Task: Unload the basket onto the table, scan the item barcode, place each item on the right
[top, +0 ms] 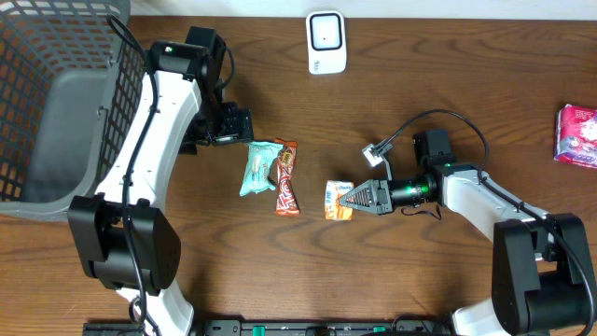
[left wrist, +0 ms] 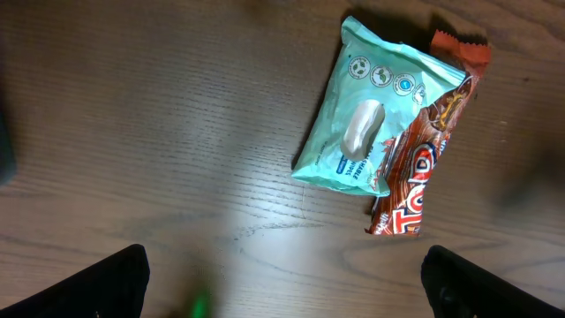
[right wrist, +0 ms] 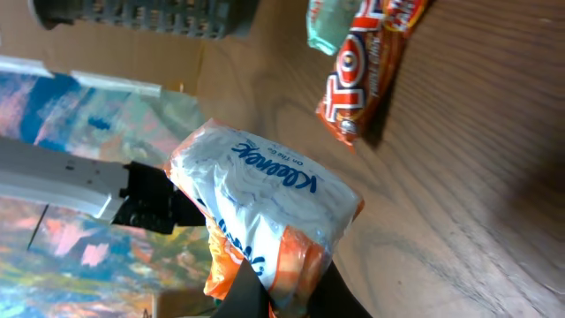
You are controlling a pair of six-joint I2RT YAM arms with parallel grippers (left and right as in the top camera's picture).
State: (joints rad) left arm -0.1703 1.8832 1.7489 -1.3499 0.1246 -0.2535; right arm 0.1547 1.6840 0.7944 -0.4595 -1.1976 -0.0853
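Kleenex pack (right wrist: 265,203) looks soft and light; my right gripper (right wrist: 281,299) pinches its end, well apart from the scanner (top: 326,42); left gripper (left wrist: 282,283) gapes empty.

Two robot arms: the left arm (top: 154,131) at nine o'clock, the right arm (top: 476,191) at four o'clock. One wire basket (top: 37,56) at ten o'clock. One white scanner (top: 326,42) at twelve o'clock. Four packets: one teal pouch (top: 258,168) and one candy bar (top: 285,177) near the centre, one tissue pack (top: 336,201) just beside them, and one pink packet (top: 578,135) at three o'clock.
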